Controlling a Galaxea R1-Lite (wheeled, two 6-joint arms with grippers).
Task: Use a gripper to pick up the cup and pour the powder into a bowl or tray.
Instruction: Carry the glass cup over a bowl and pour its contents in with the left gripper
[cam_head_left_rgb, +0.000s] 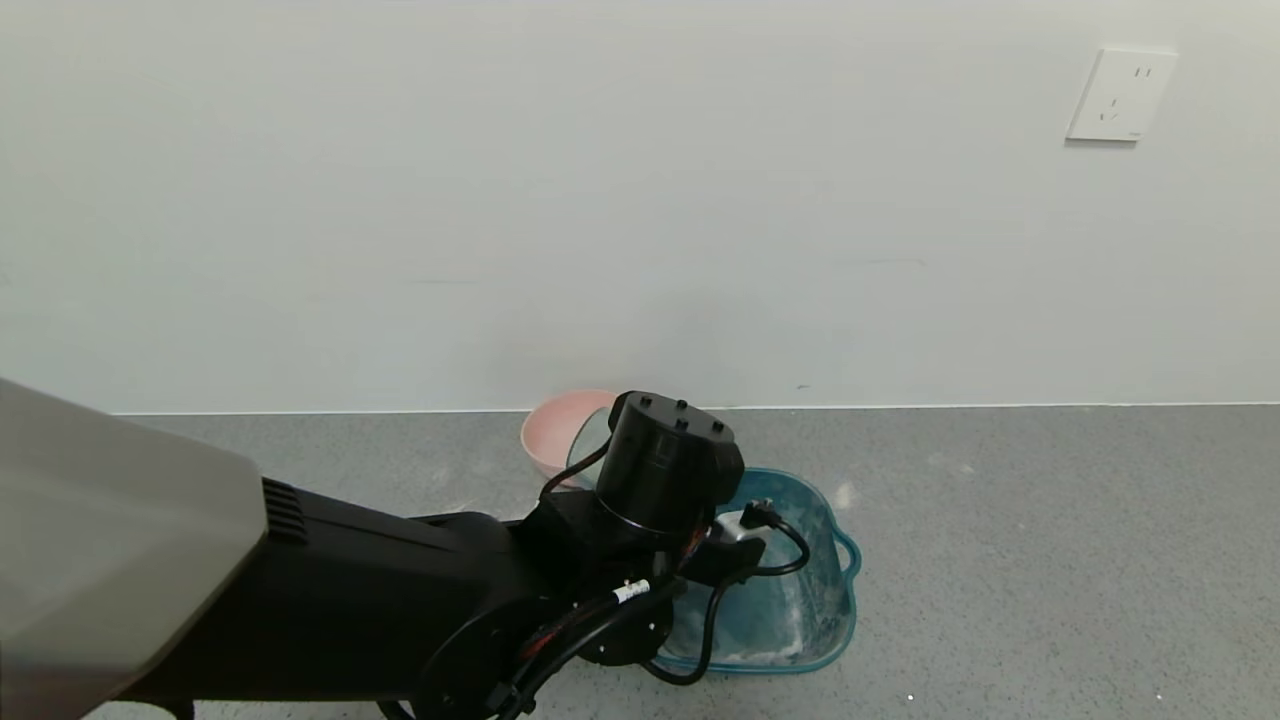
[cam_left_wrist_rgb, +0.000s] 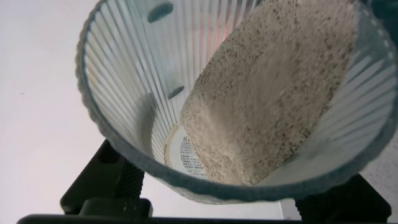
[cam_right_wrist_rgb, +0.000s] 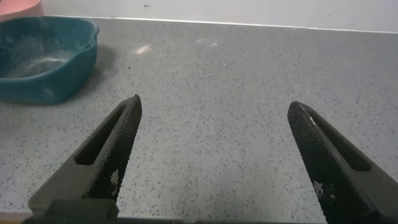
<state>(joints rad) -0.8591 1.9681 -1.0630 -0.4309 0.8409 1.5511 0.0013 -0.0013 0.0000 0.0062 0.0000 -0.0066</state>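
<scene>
Powder (cam_left_wrist_rgb: 267, 93) is sitting banked against one side of the cup (cam_left_wrist_rgb: 124, 81), which is tilting in the left claw's (cam_left_wrist_rgb: 205, 205) grip; the black fingers (cam_left_wrist_rgb: 102, 180) are pressing on its outer wall near the base. In the head view the left arm is reaching over the teal basin (cam_head_left_rgb: 835, 590) on the worktop (cam_head_left_rgb: 1050, 560), hiding most of the cup, with the pink bowl (cam_head_left_rgb: 555, 425) just behind. The powder looks fine, dry and loose, so it will likely slide all at once rather than trickle. The cup seems light, thin and ribbed, probably a bit flexible, so a firm but gentle squeeze low on the wall suits it; the dusty surface could let it slip. The right claw (cam_right_wrist_rgb: 217, 155) is hanging idle over bare worktop, its fingers spread wide, well apart from the basin.
</scene>
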